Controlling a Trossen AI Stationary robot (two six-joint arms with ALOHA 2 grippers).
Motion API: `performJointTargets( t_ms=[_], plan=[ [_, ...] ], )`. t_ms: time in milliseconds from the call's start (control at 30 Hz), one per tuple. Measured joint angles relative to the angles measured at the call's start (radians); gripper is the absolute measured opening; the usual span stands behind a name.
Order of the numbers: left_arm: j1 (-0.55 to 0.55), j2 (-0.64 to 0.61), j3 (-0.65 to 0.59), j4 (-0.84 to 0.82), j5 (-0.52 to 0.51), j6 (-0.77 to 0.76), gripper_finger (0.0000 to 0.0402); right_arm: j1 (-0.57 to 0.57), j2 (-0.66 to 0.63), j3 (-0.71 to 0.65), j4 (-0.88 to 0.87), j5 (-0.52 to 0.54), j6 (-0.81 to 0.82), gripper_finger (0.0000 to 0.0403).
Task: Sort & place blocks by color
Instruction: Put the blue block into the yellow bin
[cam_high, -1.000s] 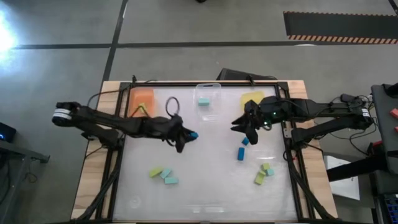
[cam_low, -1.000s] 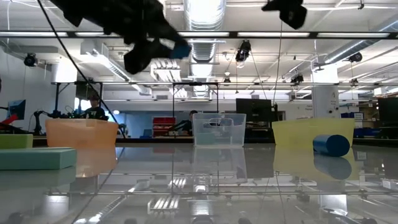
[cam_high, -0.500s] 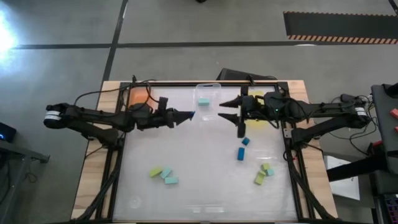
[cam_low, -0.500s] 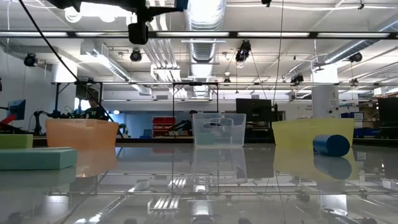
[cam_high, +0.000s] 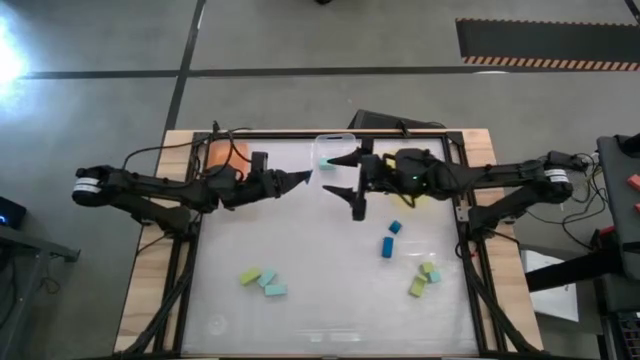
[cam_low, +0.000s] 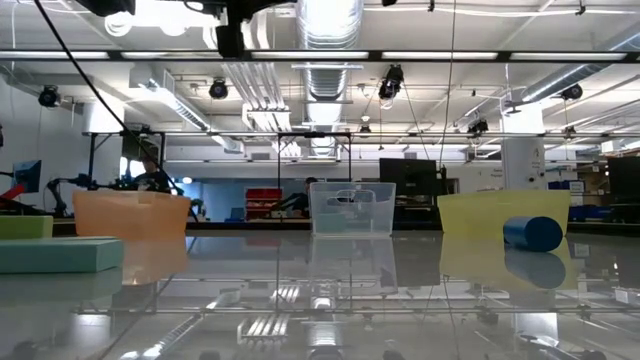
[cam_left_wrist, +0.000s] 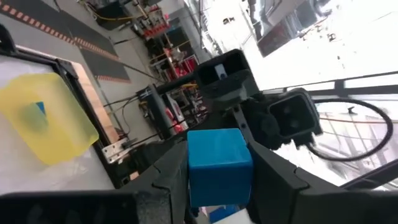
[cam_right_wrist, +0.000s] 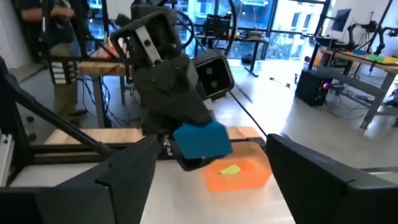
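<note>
My left gripper (cam_high: 303, 180) is shut on a blue block (cam_left_wrist: 219, 163), high over the table near the clear tray (cam_high: 335, 148). My right gripper (cam_high: 335, 174) faces it from the right, wide open and empty, a short way from the block (cam_right_wrist: 200, 140). A teal block (cam_high: 326, 162) lies in the clear tray, a yellow-green one (cam_right_wrist: 231, 168) in the orange tray (cam_right_wrist: 239, 173), and a blue one (cam_left_wrist: 38, 109) in the yellow tray (cam_left_wrist: 40, 118). Loose blocks lie flat on the table at the near left (cam_high: 262, 280) and near right (cam_high: 425, 278), with two blue ones (cam_high: 388, 240) between. My left gripper pinches the blue block by two opposite faces (cam_left_wrist: 193, 168) between its two fingers (cam_left_wrist: 165, 177). The fingers lie about level and point toward the table's right edge. The block is lifted clear, well above the table, and sticks out past the fingertips.
The orange tray (cam_high: 228, 155), the clear tray and the yellow tray (cam_high: 405, 155) stand in a row along the far edge. The low view shows them as orange (cam_low: 130, 212), clear (cam_low: 350, 208) and yellow (cam_low: 500, 215). A black frame (cam_high: 470, 240) rims the table.
My left gripper has risen and gone toward the far edge with the blue block, turning from pointing down to level. My right gripper has gone toward the table's left, toward the left gripper, has turned level and has opened wide.
</note>
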Motion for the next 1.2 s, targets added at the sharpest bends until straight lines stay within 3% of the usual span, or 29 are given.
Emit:
performJointTargets(
  t_ms=[367,600,767,1200],
  plan=[
    [0.000,0.015,0.001,0.059,-0.009,-0.005,0.0118,-0.001,0.108,0.099,-0.023,0.001,-0.044,0.0302],
    [0.000,0.018,0.002,0.065,-0.024,-0.005,0.0118,-0.003,0.154,0.139,-0.019,0.057,-0.067,0.0301],
    [0.000,0.018,0.003,0.063,-0.031,-0.006,0.0118,-0.003,0.157,0.146,-0.016,0.102,-0.110,0.0287],
    [0.000,0.018,0.007,0.067,-0.034,-0.008,0.0118,-0.005,0.178,0.146,-0.011,0.105,-0.108,0.0250]
  ],
)
